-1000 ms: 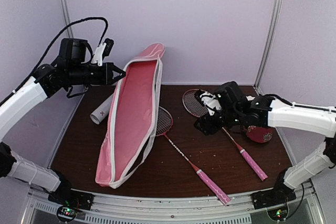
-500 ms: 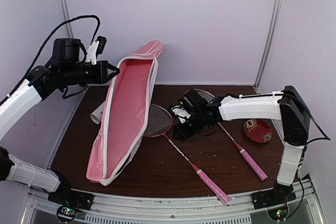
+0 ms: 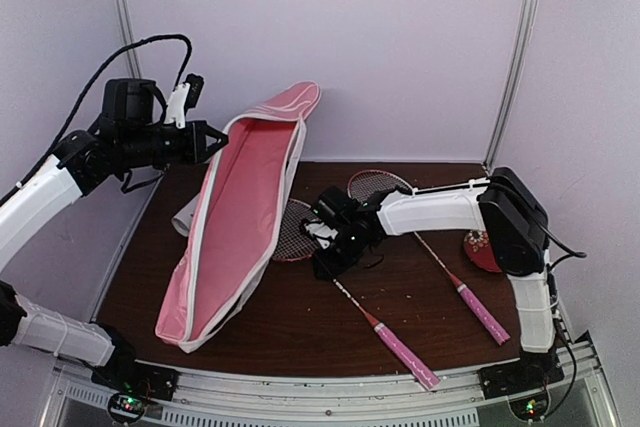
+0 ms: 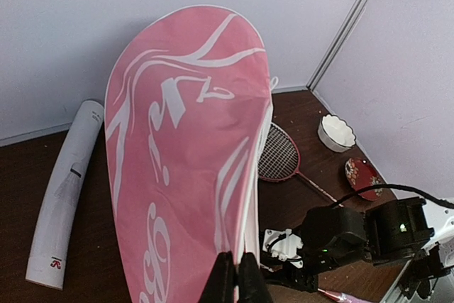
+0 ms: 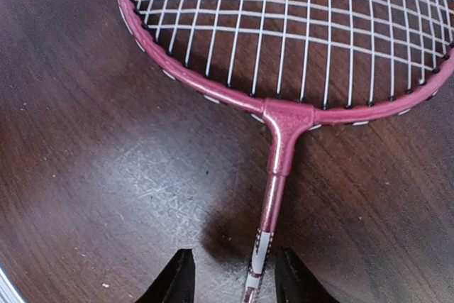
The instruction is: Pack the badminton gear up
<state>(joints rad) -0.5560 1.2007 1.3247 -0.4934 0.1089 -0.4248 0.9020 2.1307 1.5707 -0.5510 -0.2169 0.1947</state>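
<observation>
The left fingers (image 4: 224, 283) pinch the white edge of the pink cover (image 3: 240, 217), holding it slanted over the desk (image 3: 300, 332). The right fingers (image 5: 179, 279) stand spread either side of a racquet (image 5: 284, 122) shaft lying mid-desk.

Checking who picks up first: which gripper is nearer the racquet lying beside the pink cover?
Right. The right gripper straddles that racquet's shaft just below the head; the left gripper is raised, pinching the pink cover's edge.
</observation>
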